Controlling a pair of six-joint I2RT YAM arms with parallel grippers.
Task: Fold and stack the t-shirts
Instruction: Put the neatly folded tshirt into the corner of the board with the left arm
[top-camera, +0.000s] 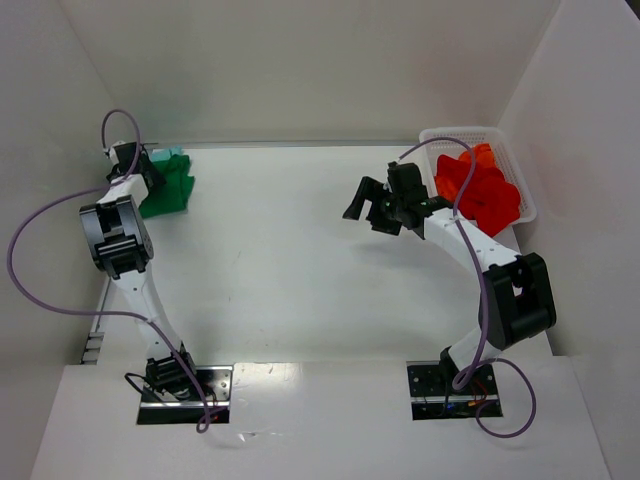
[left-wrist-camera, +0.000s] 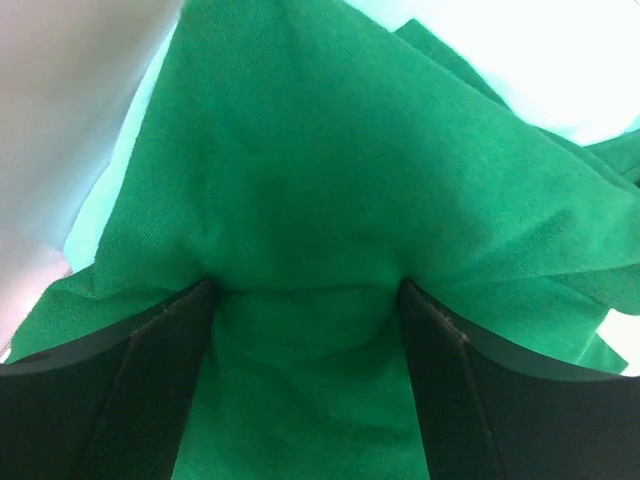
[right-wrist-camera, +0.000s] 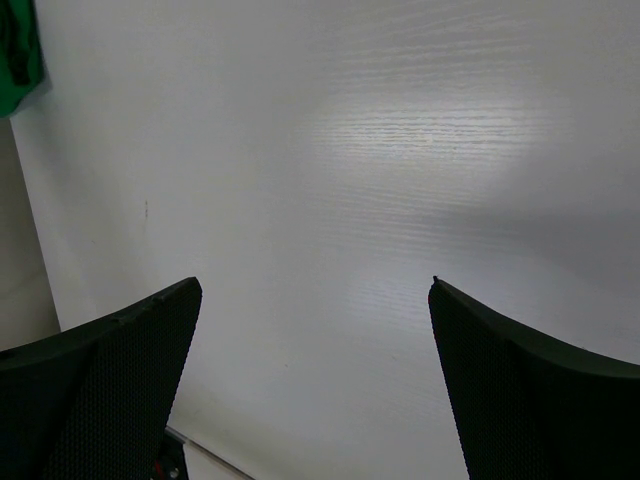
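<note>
A dark green t-shirt (top-camera: 168, 192) lies folded at the far left of the table, on top of a pale teal t-shirt (top-camera: 177, 153) whose edge shows behind it. My left gripper (top-camera: 150, 172) is down on the green shirt. In the left wrist view it (left-wrist-camera: 305, 285) is open, with green cloth (left-wrist-camera: 300, 150) bulging between the spread fingers and a teal edge (left-wrist-camera: 95, 215) at the left. Bright red t-shirts (top-camera: 480, 190) lie crumpled in a white mesh basket (top-camera: 455, 134) at the far right. My right gripper (top-camera: 370, 207) is open and empty above bare table (right-wrist-camera: 315, 285).
White walls close in the table at the back, left and right. The basket stands against the right wall. The green shirt's corner shows at the top left of the right wrist view (right-wrist-camera: 15, 50). The arm bases sit at the near edge.
</note>
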